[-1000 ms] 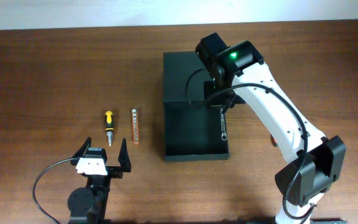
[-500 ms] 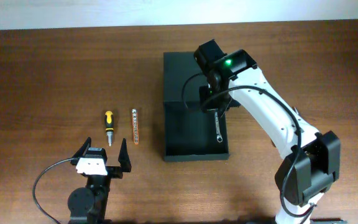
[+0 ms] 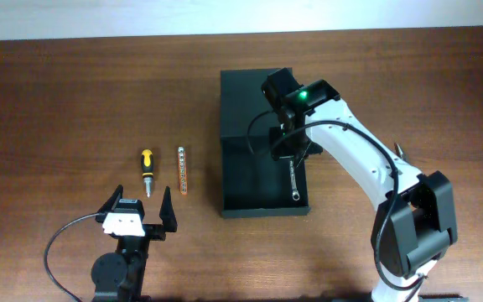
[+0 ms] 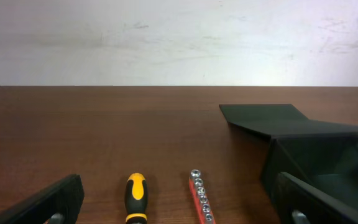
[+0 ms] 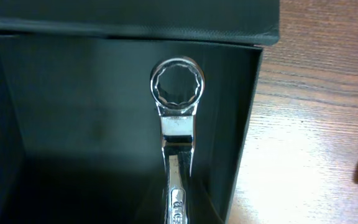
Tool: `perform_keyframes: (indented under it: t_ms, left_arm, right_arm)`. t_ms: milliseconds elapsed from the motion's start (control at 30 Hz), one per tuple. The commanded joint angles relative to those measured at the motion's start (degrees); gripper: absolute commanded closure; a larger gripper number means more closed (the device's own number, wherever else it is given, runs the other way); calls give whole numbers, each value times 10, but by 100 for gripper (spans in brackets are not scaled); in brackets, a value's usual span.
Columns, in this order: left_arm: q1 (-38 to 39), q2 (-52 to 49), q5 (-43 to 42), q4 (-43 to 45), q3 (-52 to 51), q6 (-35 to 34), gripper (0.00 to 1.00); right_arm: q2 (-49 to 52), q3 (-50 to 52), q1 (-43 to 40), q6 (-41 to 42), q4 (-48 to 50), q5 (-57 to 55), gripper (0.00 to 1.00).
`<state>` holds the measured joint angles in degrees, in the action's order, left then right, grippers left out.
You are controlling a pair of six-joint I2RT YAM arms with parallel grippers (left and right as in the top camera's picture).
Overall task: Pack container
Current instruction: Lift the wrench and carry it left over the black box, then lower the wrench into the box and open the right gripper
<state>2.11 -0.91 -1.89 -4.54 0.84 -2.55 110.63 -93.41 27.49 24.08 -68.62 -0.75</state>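
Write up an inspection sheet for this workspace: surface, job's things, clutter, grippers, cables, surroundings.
Surface: brown wooden table, no spills or marks seen.
Job's things: black container open, flap lid laid back; a wrench is inside it by the right wall, and whether it touches the floor cannot be told. The yellow-handled screwdriver and the red socket rail lie side by side left of the container, apart from it.
Clutter: another tool lies right of the container, partly hidden by the right arm.
Grippers: left gripper jaws open, empty, near the front edge; right gripper jaws shut on the wrench.
Cables: a black cable loops beside the left arm's base, clear of the tools.
Surroundings: pale wall behind the table.
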Motion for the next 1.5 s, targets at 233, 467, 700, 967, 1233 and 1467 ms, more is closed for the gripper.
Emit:
perform_keyframes:
  t_ms: [233, 467, 700, 967, 1233, 1467]
  left_arm:
    - [-4, 2, 2, -1, -3, 11, 1]
    - [-4, 2, 2, -1, -3, 11, 1]
    - [-4, 2, 2, -1, -3, 11, 1]
    - [-4, 2, 2, -1, -3, 11, 1]
    - [-4, 2, 2, -1, -3, 11, 1]
    - [-4, 2, 2, -1, -3, 11, 1]
  right_arm:
    - [-7, 57, 4, -2, 42, 3, 96]
    - [-7, 59, 4, -3, 46, 3, 96]
    - [-7, 59, 4, -2, 53, 3, 96]
    - [-7, 60, 4, -2, 57, 3, 96]
    - [-7, 74, 4, 0, 67, 4, 96]
    - [-6, 85, 4, 0, 76, 4, 96]
